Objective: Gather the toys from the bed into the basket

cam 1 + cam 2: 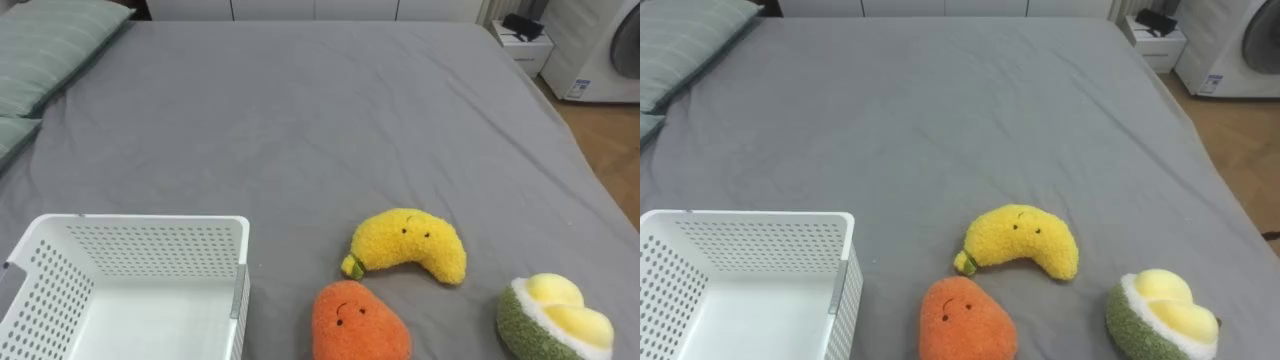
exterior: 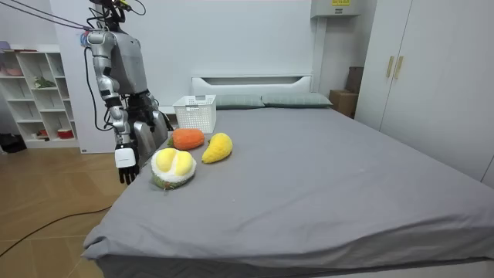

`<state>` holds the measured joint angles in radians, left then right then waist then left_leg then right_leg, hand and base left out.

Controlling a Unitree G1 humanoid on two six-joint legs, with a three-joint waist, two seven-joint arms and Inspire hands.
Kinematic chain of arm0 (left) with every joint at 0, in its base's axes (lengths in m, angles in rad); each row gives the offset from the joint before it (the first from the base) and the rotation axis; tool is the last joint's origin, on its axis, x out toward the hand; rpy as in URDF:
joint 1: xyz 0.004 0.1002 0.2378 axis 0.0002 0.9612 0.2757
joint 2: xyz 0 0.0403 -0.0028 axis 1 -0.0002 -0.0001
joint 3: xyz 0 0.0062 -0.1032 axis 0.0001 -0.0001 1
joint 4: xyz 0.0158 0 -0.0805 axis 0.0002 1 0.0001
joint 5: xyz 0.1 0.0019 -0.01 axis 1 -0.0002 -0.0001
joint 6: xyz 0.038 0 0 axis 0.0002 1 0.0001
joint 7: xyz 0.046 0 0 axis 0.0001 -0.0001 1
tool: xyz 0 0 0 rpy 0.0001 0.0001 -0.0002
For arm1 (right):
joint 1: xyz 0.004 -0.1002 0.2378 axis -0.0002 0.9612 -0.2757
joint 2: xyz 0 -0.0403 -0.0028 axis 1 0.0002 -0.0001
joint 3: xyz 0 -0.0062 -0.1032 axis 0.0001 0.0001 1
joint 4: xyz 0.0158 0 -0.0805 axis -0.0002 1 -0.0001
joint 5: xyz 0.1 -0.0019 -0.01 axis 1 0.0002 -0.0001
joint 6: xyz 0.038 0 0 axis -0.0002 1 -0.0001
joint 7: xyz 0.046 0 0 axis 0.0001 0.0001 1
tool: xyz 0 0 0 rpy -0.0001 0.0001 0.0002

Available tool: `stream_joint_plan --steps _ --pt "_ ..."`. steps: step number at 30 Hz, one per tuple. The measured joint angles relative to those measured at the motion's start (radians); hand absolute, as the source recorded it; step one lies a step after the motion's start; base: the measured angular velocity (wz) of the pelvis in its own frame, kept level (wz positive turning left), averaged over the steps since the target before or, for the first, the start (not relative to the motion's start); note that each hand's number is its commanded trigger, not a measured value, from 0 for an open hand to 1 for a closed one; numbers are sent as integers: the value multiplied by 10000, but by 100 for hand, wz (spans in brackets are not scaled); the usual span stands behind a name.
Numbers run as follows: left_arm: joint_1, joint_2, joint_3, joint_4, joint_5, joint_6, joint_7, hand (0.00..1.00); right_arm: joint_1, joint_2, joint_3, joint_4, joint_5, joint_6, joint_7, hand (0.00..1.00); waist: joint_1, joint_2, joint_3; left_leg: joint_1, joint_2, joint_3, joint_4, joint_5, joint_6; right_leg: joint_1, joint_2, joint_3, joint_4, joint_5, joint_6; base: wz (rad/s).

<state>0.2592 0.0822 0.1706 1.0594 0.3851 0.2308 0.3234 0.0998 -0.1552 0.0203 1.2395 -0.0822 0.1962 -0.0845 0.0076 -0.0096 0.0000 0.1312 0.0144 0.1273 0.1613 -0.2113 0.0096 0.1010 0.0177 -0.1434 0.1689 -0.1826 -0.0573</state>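
Yellow-green plush durian (image 2: 173,167) lies on the bed (image 2: 309,177) just beside the right robot hand (image 2: 126,168), fingers relaxed

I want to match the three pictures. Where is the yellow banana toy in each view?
Left eye view: the banana toy lies lower centre-right, right of the white basket.
Right eye view: lower centre, again right of the basket.
Room view: left of centre, nearer the camera than the basket.
Shared landmark: the white basket.

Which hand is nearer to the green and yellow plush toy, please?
Right. The right hand hangs off the bed edge beside the green and yellow plush toy, not touching; the left hand is beyond the body, by the orange toy.
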Motion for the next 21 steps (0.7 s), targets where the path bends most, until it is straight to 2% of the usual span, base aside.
stream_joint_plan --steps 13,17,21 --pt "-49 3 11 -2 5 113 0 0 3 12 42 2 338 6 7 0 3 -11 -15 -1 -1 3 5 0 0 -1 -1 -2 -3 1 -1 0" --pt "-28 5 88 -12 60 306 -4 0 79 43 29 25 937 17 7 0 -1 -84 -34 11 -1 9 5 1 0 2 3 14 -3 1 -1 0" --pt "20 39 278 -15 179 329 -7 0 265 113 -128 228 1500 45 -122 0 -62 -218 -48 35 -5 3 10 1 0 41 -8 -4 -14 1 0 0"
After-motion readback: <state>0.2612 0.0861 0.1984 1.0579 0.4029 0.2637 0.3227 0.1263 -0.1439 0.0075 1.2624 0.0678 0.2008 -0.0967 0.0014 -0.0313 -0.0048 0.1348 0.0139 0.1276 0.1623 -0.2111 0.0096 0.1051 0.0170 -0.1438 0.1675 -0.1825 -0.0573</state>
